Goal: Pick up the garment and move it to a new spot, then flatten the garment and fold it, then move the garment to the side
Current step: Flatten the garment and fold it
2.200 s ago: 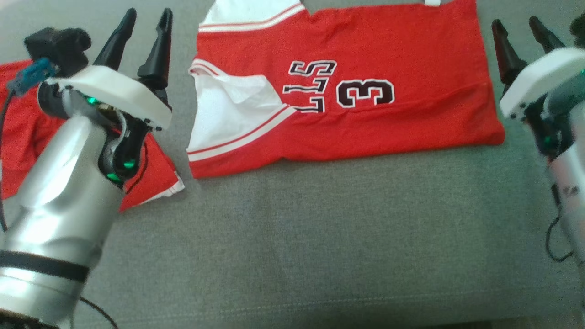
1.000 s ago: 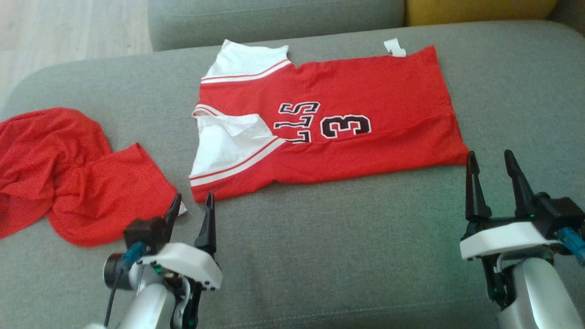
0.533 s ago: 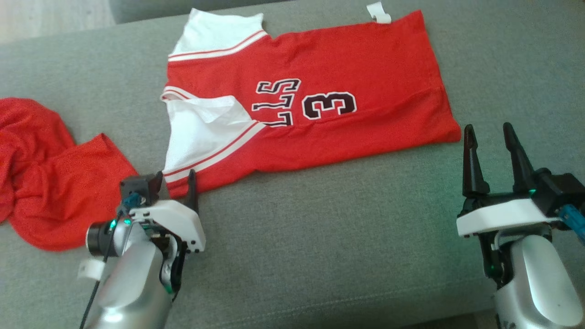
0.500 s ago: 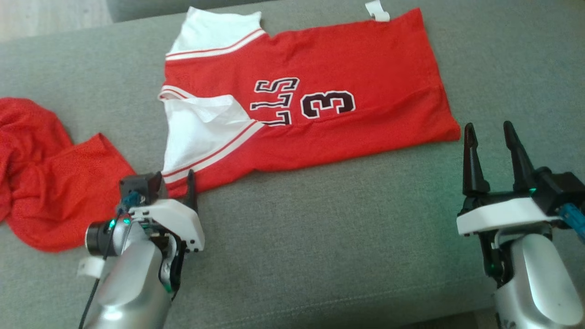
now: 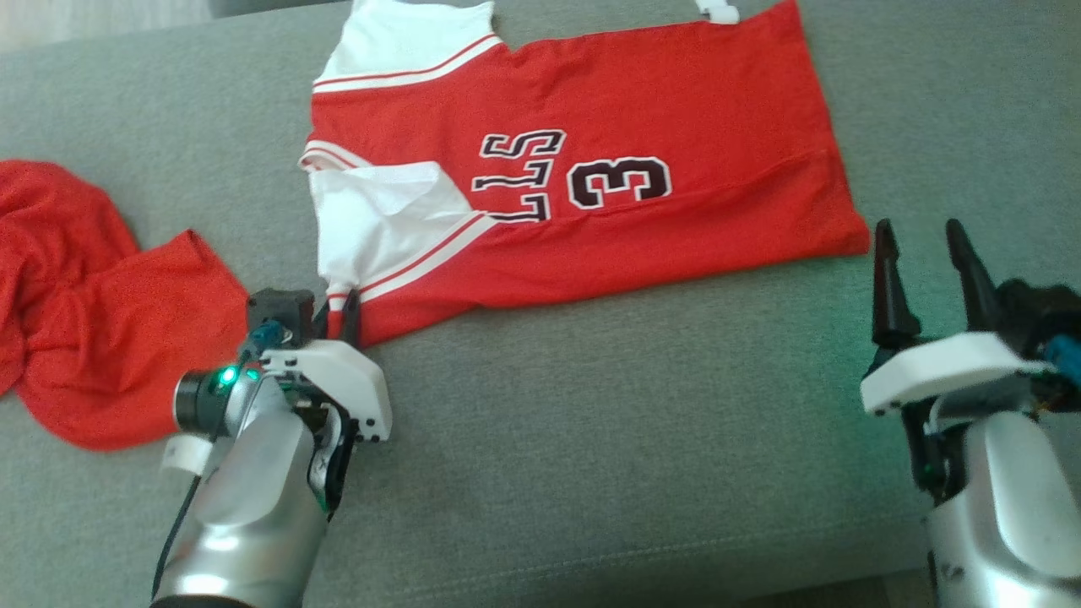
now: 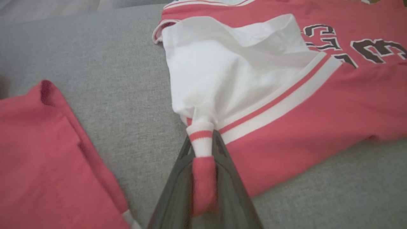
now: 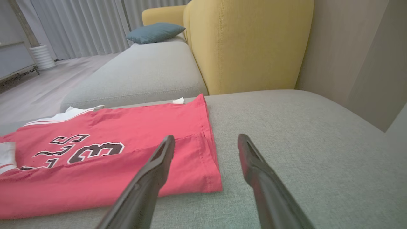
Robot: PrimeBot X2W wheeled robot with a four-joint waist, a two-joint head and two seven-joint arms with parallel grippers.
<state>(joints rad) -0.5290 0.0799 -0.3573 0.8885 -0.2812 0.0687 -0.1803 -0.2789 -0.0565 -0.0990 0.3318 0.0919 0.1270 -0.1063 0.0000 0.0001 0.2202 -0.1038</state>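
The garment (image 5: 642, 101) is a red jersey with white sleeves, striped trim and a black "3", lying folded lengthwise on the grey sofa cushion (image 5: 591, 456). My left gripper (image 5: 339, 312) is shut on the jersey's near left corner; in the left wrist view its fingers pinch a bunch of red and white striped hem (image 6: 201, 143). My right gripper (image 5: 925, 245) stands open just off the jersey's near right corner (image 7: 213, 186), its fingers (image 7: 159, 165) apart with nothing between them.
A second crumpled red cloth (image 5: 93, 312) lies at the left of the cushion, close beside my left arm. A yellow armchair (image 7: 248, 41) and another grey seat (image 7: 140, 73) with a blue pillow (image 7: 155, 31) stand behind.
My left gripper has closed on the jersey's near left corner, which it straddled open half a second ago. The right gripper stays open beside the right corner. The camera has shifted slightly.
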